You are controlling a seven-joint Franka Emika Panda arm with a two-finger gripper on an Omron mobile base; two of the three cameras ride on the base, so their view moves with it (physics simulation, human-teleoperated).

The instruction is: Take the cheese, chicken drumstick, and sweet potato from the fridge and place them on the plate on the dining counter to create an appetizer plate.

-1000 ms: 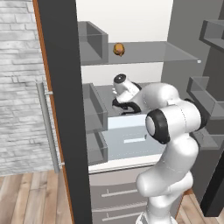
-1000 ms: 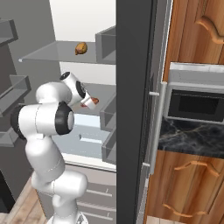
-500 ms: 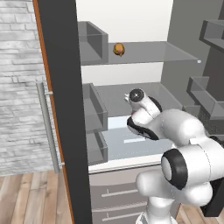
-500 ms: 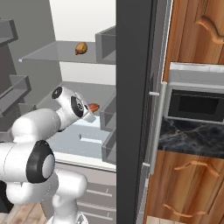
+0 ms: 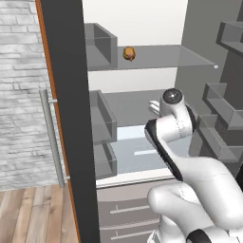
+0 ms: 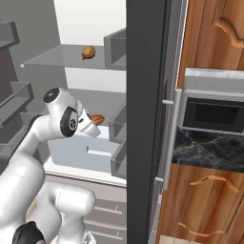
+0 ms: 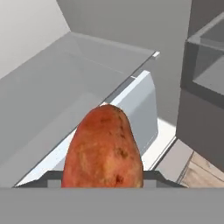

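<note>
Grey shelves and a pale drawer fill the open fridge [image 5: 142, 102], whose dark door edge stands at the left with a brick wall beyond it. Up on the glass shelf a golden-brown chicken drumstick [image 5: 128, 53] sits alone, well apart from the arm. Below and to the right, the white arm bends in over the drawer [image 5: 137, 152], its wrist at the level of the middle shelf. From the other side, the gripper [image 6: 93, 125] points out toward the door bins with the sweet potato [image 6: 97, 118] at its tip, clear of the shelf and above the drawer. Looking along the hand, the sweet potato [image 7: 103, 148] rises straight up between the two fingertips, its long axis running away from the palm and its tapered end pointing forward, so the fingers are narrowed on its thick end and holding it. I'd say it is grasped and ready to be carried out; the coming move looks like a pull back through the doorway, keeping that leading tip off the bins at the right.
</note>
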